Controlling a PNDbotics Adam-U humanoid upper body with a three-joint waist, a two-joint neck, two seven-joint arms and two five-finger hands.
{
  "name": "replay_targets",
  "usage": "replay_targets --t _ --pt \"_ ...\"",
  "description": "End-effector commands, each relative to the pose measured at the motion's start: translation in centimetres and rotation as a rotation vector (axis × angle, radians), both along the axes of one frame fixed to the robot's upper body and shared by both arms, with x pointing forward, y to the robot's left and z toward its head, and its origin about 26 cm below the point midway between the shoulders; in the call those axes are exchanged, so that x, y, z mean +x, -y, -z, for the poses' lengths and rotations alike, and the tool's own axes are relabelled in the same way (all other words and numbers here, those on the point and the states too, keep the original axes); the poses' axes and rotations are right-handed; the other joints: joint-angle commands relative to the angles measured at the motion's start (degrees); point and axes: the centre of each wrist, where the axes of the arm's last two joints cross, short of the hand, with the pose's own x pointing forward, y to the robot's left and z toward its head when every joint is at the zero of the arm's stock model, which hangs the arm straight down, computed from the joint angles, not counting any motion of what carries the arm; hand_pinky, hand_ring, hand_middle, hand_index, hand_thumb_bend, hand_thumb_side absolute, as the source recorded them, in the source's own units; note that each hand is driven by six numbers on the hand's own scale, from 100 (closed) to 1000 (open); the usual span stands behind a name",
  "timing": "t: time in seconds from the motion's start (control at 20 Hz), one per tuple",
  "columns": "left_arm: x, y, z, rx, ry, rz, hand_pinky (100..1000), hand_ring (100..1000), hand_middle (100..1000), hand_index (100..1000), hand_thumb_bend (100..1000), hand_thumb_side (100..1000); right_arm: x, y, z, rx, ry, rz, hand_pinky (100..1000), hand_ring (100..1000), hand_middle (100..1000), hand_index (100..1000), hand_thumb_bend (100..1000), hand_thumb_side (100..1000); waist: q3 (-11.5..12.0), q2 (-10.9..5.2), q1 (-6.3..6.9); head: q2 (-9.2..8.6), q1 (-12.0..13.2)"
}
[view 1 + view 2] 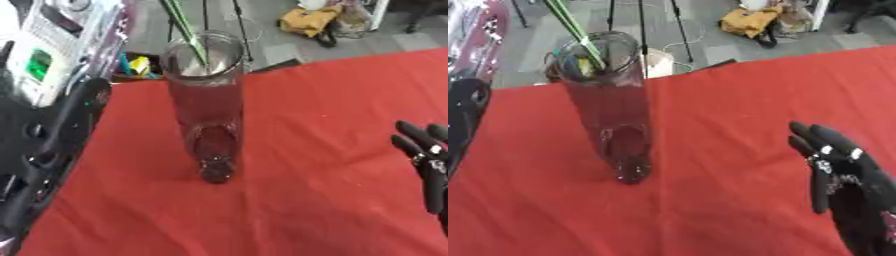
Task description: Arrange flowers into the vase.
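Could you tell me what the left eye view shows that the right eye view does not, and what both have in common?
Only the left eye view shows the white and green device at the upper left and a long stretch of the black arm down the left edge. Only the right eye view shows the right robot hand nearly whole, fingers straight, where the left eye view catches just its fingers. Both show the clear vase upright on the red cloth, a green stem in its mouth, and a yellow bag on the floor.
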Motion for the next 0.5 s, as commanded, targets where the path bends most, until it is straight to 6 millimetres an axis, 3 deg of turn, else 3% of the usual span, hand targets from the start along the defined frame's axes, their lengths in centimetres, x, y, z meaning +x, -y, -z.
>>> replay_targets --t 0.05,0.5 --pt "-0.54 0.15 -0.54 0.007 0.020 0.011 100 100 100 100 100 801 -0.22 0.07 -0.74 -0.010 0.031 0.009 1000 1000 254 939 100 1000 -0.1 -1.11 -0.50 -0.26 0.0" --pt "-0.11 0.46 0.18 0.026 0.002 -0.002 100 100 100 100 101 896 -0.21 0.04 -0.72 -0.009 0.031 0.017 1000 1000 252 940 100 1000 -0.1 -0.82 -0.56 -0.16 -0.2"
